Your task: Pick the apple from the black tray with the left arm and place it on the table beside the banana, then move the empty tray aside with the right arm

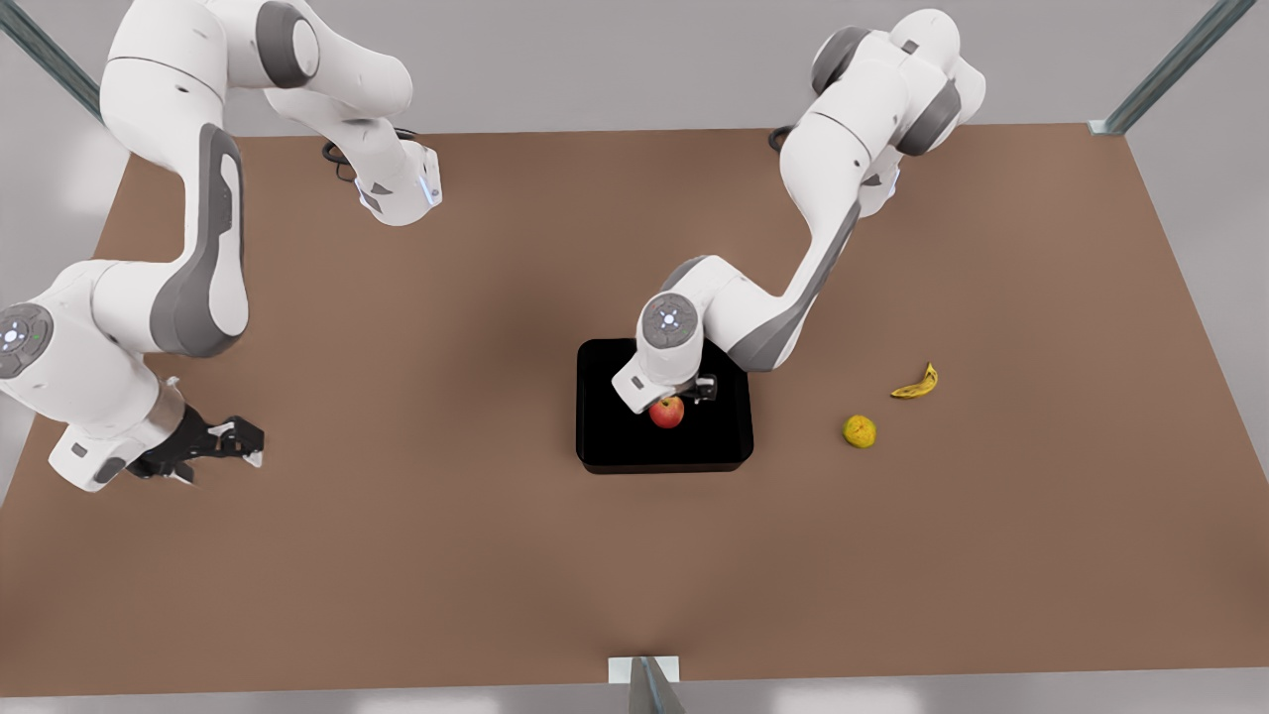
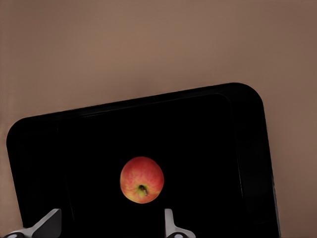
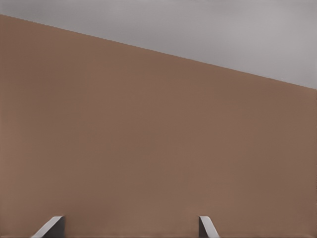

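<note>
The left hand (image 1: 684, 395) hovers wide open just over the apple (image 1: 667, 412) in the black tray (image 1: 605, 436) at mid-desk (image 1: 397, 555), poised to grasp it, while the right hand (image 1: 223, 443) waits open, well apart.

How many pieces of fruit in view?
3. The apple sits on the black tray. The yellow-green round fruit and the banana lie on the table, toward the front view's right.

The front camera looked steeply down on the table (image 1: 397, 555). The left wrist camera faced the black tray (image 2: 247, 148) closely; the right wrist camera skimmed bare tabletop.
</note>
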